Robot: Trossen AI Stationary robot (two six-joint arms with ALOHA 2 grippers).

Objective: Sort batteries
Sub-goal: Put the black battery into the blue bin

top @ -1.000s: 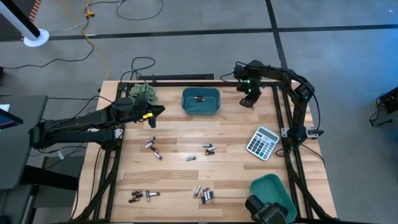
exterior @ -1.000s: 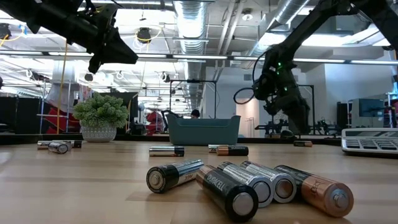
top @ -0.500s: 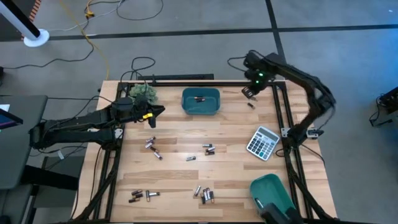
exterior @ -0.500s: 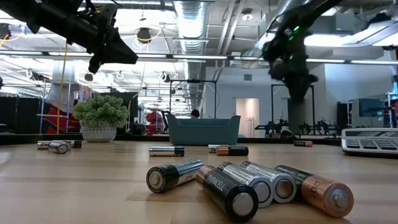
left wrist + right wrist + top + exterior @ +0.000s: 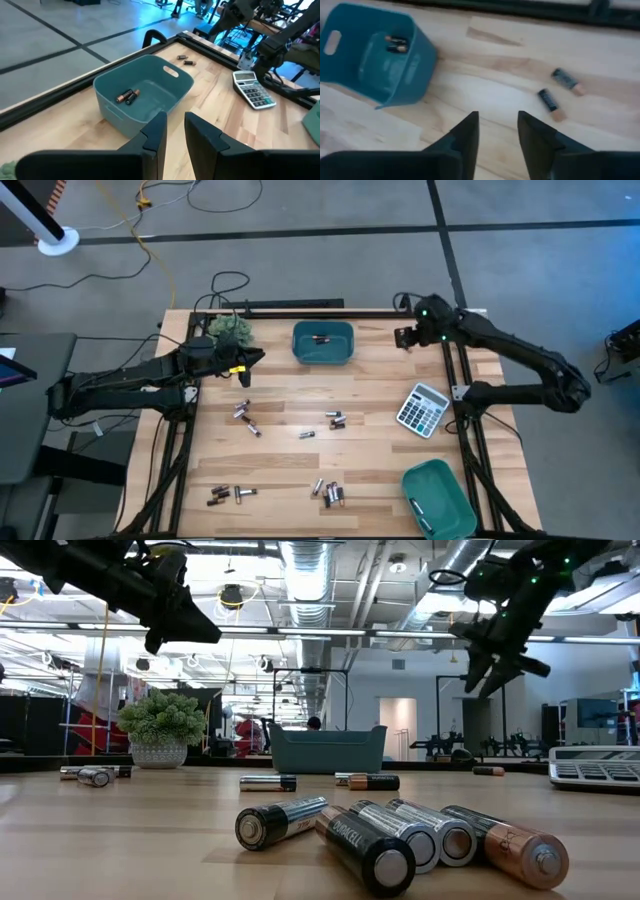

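Overhead layout: a pale wooden tabletop [image 5: 290, 460] on a grey floor; the level view shows a hall with ceiling ducts behind. At ten o'clock, a potted plant [image 5: 231, 328], with the left hand [image 5: 252, 362] beside it, fingers narrowly parted, empty. Batteries [image 5: 334, 419] lie scattered from centre to six o'clock. At twelve o'clock, a teal bin [image 5: 323, 342] holds two cells. At one o'clock, the right hand [image 5: 404, 337] hovers open, empty. Calculator [image 5: 421, 409] at three o'clock; second teal bin [image 5: 438, 495] at five o'clock.
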